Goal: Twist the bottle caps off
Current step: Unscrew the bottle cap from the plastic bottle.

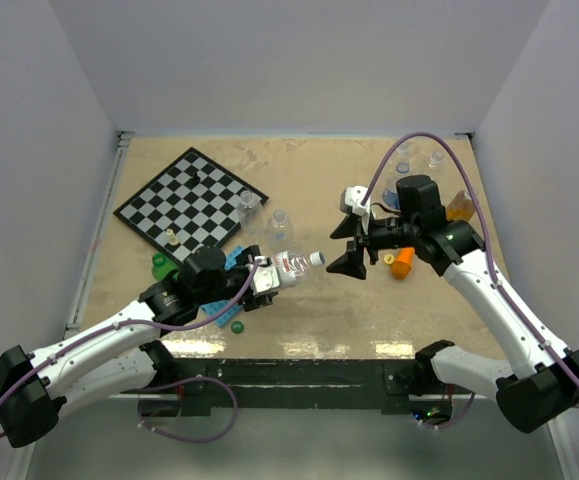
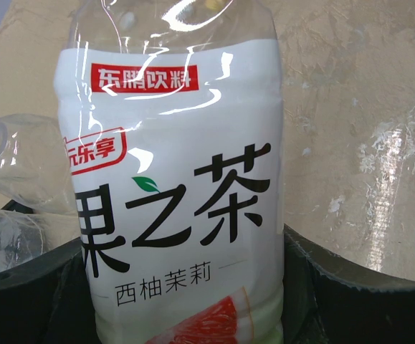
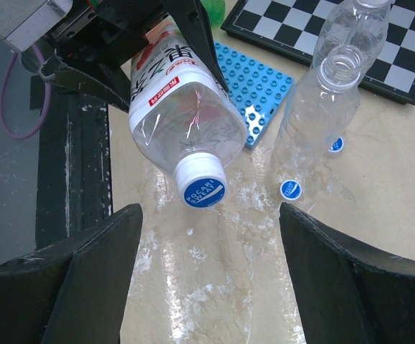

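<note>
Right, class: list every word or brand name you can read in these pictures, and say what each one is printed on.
"东鹏饮料": red banner on the bottle label.
"果之茶": large black characters, same label.
"西柚茉莉": small line beneath those.
"POCARI SWEAT": blue top of the screwed-on cap.
Two loose caps on the table: print too small to read.

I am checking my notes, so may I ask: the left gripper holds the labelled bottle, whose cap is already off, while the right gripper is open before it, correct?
Not quite: the cap is still on the labelled bottle, as the right wrist view shows. The left gripper does hold that bottle, and the right gripper is open before it.
</note>
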`<state>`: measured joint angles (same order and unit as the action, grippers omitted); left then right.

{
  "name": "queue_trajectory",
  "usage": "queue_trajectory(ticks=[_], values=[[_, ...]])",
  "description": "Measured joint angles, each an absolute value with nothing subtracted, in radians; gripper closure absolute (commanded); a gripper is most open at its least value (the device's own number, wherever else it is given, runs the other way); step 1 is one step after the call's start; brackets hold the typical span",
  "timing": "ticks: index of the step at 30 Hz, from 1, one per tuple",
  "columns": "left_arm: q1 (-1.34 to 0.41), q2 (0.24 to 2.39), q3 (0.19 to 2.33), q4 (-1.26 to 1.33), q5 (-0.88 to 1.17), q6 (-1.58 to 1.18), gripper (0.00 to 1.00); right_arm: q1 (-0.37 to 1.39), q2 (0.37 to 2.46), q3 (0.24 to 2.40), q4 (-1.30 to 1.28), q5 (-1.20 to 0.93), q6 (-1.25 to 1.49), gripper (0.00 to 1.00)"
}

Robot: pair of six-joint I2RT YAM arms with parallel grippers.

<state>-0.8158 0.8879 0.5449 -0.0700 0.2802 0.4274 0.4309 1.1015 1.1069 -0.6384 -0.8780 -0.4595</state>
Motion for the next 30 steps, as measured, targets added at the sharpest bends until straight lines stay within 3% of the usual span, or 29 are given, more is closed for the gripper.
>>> queue_trajectory(ticks=[22,30], values=[[-0.816,0.886,0.545,-0.07,0.265,0.427,1.0,0.424,1.142,1.124,-0.643,-0.922,-0.445,0.2],[-0.816,0.886,0.545,-0.07,0.264,0.427,1.0,0.423,1.245,1.125,-0.648,-0.983,-0.448,0.37]])
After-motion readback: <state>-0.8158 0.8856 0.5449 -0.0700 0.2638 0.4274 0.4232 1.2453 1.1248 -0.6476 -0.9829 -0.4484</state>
